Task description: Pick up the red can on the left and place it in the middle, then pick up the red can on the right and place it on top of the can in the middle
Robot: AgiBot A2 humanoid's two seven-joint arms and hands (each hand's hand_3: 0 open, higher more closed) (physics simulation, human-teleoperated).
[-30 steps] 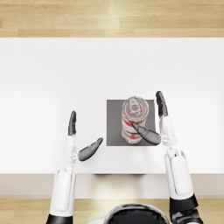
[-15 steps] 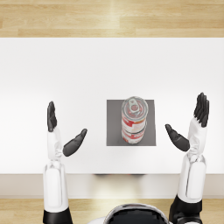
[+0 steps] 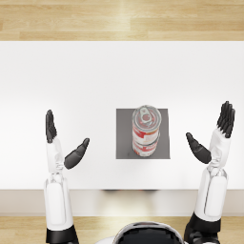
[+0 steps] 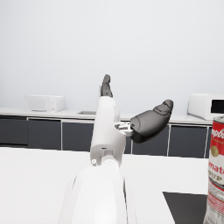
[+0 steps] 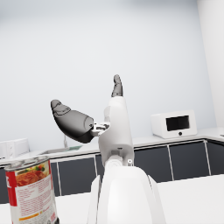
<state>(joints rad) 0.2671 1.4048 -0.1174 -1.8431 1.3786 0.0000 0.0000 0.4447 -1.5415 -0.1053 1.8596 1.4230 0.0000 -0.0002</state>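
On the dark grey square mat (image 3: pixel 125 138): two red-labelled metal cans (image 3: pixel 146 131) stacked.
Left hand (image 3: pixel 61 144): released, empty, well apart.
Right hand (image 3: pixel 213 136): released, empty.
Risk: an arm swinging inward could topple the stack.

White table (image 3: pixel 71 76) bears grey mat (image 3: pixel 125 138) under stacked cans (image 3: pixel 146 131).

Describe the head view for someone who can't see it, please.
Two red cans stand stacked, the top can on the bottom can, on a grey mat on a white table. The left hand and right hand hover open on either side.
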